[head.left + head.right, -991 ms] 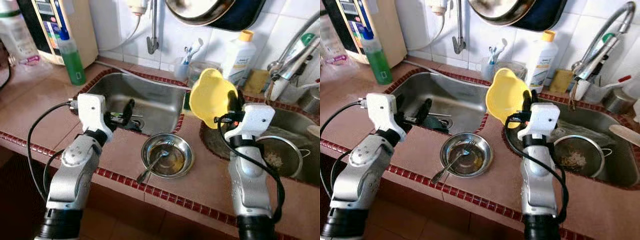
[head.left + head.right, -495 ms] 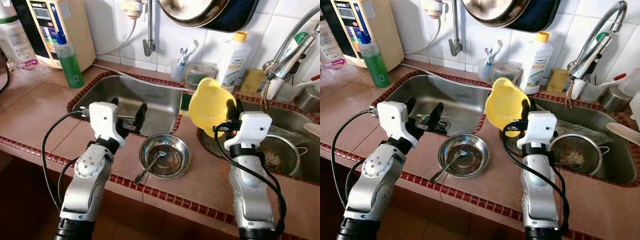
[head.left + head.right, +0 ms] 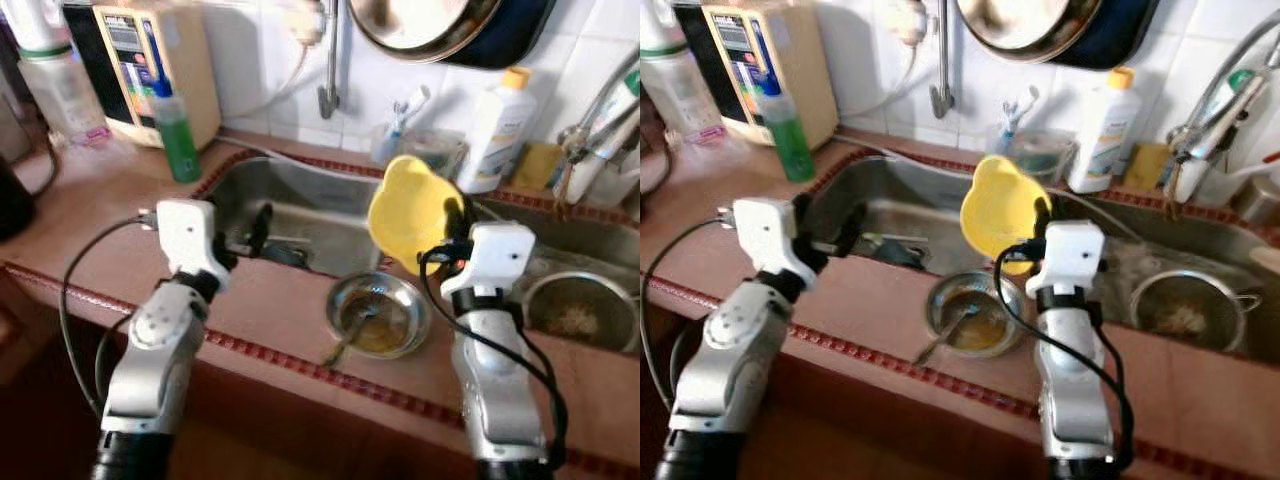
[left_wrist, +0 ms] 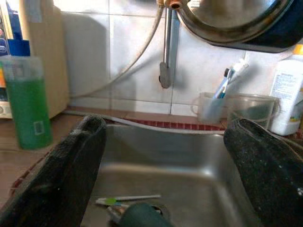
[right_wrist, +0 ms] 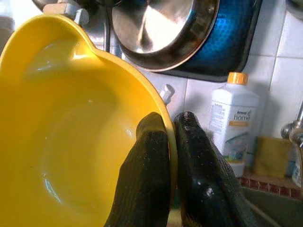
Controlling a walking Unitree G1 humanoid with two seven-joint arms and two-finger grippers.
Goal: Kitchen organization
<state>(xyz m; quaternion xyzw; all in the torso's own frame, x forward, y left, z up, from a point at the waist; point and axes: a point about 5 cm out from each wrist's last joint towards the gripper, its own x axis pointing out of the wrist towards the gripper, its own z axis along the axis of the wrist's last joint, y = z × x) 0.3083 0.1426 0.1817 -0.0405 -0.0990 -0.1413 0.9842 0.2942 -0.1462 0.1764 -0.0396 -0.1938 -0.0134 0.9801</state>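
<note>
right gripper [image 5: 171, 156] clamped on yellow bowl [image 3: 412, 212] rim, held above counter between sinks | left gripper [image 4: 165, 165] fingers apart, empty, over left sink [image 3: 300, 205] | progress: early; bowl unplaced, metal dish [image 3: 380, 315] with fork left

Right end effector [image 5: 171, 161] pinches the yellow bowl's [image 5: 71, 137] rim — white bottle [image 5: 235, 127] behind.
</note>
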